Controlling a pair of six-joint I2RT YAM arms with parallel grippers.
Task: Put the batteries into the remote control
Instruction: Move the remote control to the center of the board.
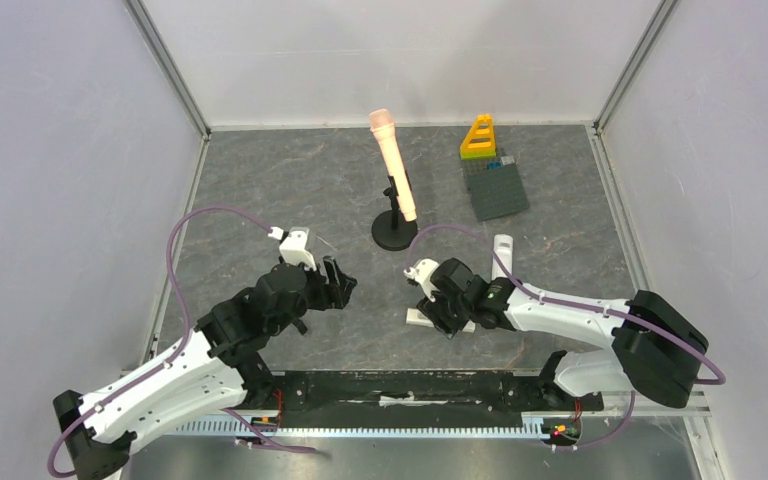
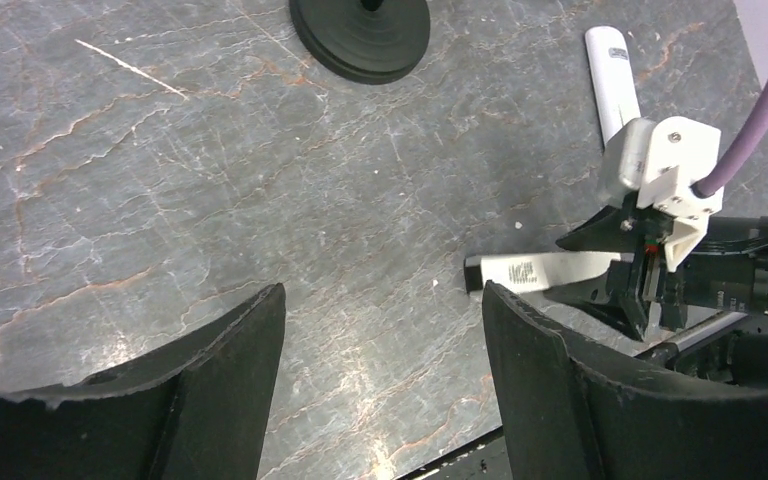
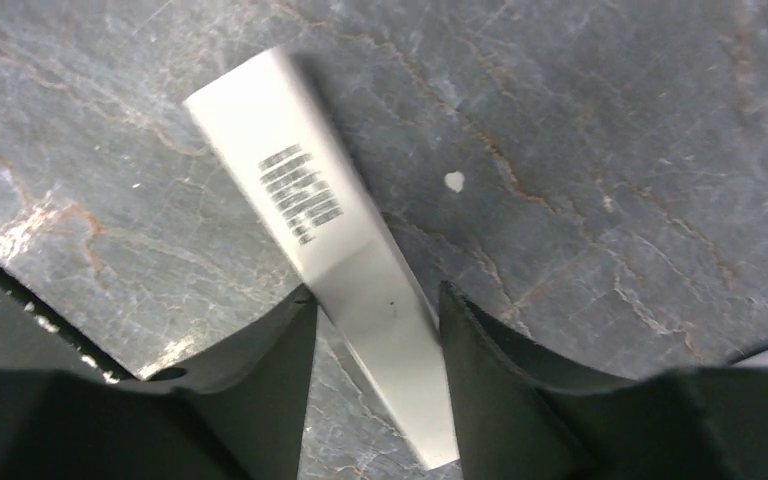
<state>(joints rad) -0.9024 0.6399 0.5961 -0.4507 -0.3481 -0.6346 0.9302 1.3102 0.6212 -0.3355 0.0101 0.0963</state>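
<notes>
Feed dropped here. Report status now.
Left gripper open, empty, hovering. Right gripper astride flat white piece, grip unconfirmed. White remote lies apart, farther back; batteries not seen. Nothing blocking.

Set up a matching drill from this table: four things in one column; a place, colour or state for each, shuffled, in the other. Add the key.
Things:
1. microphone
2. studded plate
3. labelled white piece
4. left claw

Descriptions:
A. dark grey
B. open, holding nothing
C. on the black round stand
D. between the fingers of the right claw

Pairs: 1-C, 2-A, 3-D, 4-B
</notes>
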